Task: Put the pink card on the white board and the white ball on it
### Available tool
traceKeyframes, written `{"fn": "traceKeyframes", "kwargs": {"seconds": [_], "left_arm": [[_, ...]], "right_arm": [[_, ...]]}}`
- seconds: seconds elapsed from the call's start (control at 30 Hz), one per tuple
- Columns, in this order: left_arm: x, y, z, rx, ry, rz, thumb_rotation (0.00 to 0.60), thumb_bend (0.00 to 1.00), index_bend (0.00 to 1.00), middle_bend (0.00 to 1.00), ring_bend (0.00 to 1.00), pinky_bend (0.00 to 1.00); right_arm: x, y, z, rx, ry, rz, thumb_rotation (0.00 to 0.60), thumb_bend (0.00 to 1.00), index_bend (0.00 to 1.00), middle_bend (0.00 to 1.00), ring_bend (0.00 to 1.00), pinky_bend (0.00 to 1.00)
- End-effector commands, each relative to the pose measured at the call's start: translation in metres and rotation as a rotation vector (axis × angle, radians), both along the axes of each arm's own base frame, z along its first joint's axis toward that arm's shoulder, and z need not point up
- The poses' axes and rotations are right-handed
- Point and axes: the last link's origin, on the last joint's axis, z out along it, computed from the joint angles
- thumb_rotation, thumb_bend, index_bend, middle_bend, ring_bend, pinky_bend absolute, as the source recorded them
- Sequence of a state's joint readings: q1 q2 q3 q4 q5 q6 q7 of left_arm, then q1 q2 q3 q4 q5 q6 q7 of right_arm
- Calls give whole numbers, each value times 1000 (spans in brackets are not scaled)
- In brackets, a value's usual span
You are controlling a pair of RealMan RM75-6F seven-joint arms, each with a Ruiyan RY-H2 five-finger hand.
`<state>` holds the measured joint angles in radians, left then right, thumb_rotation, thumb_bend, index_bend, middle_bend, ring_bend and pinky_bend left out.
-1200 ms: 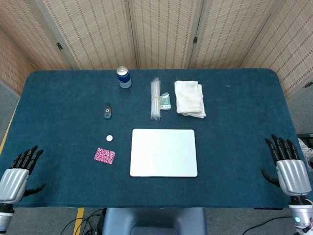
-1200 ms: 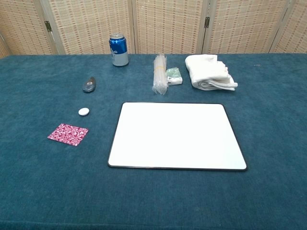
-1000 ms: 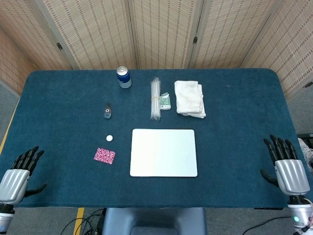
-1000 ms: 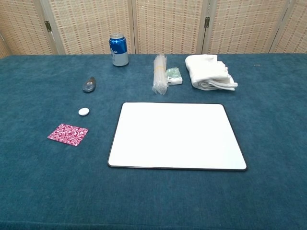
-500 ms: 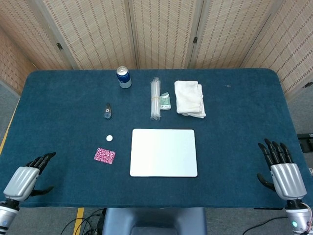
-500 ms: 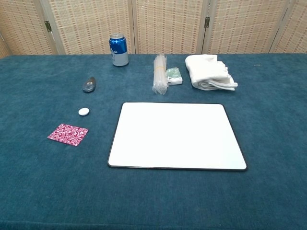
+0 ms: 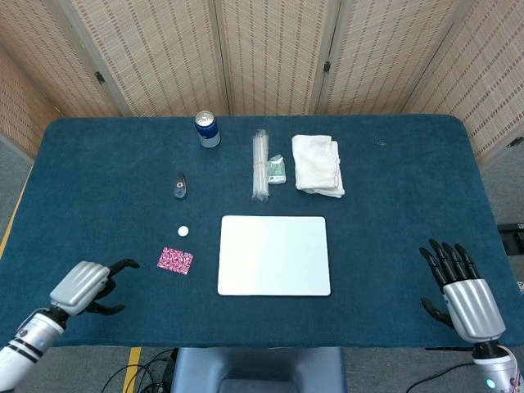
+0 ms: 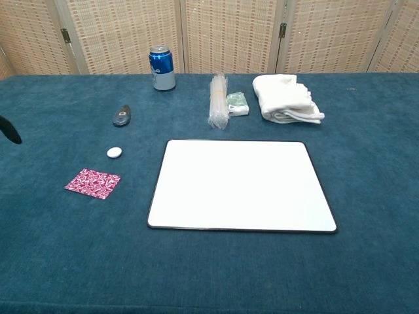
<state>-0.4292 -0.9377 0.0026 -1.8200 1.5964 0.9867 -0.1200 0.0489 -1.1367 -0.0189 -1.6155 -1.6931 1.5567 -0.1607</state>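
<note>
pink card point(image 7: 175, 260): lying flat on the blue worktop point(image 7: 393, 205), a bit left of the white board point(image 7: 274, 255), not touching it
white ball point(image 7: 183, 231): sitting on the cloth just behind the card, nothing on or around it
white board: lying flat near the front middle of the worktop, nothing resting on it
left hand point(image 7: 84, 287): hovering at the front left corner, near the card but apart from it, fingers point(image 7: 123, 265) pointing toward it, partly curled and holding nothing; the chest view is only catching a dark fingertip at its left edge
right hand point(image 7: 460, 293): hanging at the front right corner, well apart from the board, fingers point(image 7: 442, 260) spread straight and gripping nothing
dark small thing point(image 7: 179, 186): lying behind the ball, can't tell what it is
blue can point(image 7: 207, 129): standing upright toward the back
bag of straws point(image 7: 259, 164): lying lengthwise behind the board, a small green packet point(image 7: 276, 169) sitting just beside it
white towel point(image 7: 318, 164): sitting folded to the right of the packet
</note>
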Motion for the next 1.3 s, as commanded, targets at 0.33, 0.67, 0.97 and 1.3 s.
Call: {"fn": "traceKeyframes", "kwargs": {"seconds": [0.33,0.67,0.97,1.3], "left_arm": [[52,53,-68,-148,17,-63,600,228,260,1000,1000,1000],[53,83,-98,-177,39,7,600,227,252,1000,1000,1000],[41,106,-113,-119,96,70,600,227,257,1000,1000,1000],[32,105,-116,-83,144,93,600,227,284,1000,1000,1000]], "right_arm": [[-2,-2,1,5,1,-4,600,151,0,0,0,0],[-4,-5,-1,22,5,-13,600,151,0,0,0,0],[-6,-8,1,29,-2,-28,600,150,0,0,0,0],[-6,-9,-1,46,-3,-28,600,150,0,0,0,0]]}}
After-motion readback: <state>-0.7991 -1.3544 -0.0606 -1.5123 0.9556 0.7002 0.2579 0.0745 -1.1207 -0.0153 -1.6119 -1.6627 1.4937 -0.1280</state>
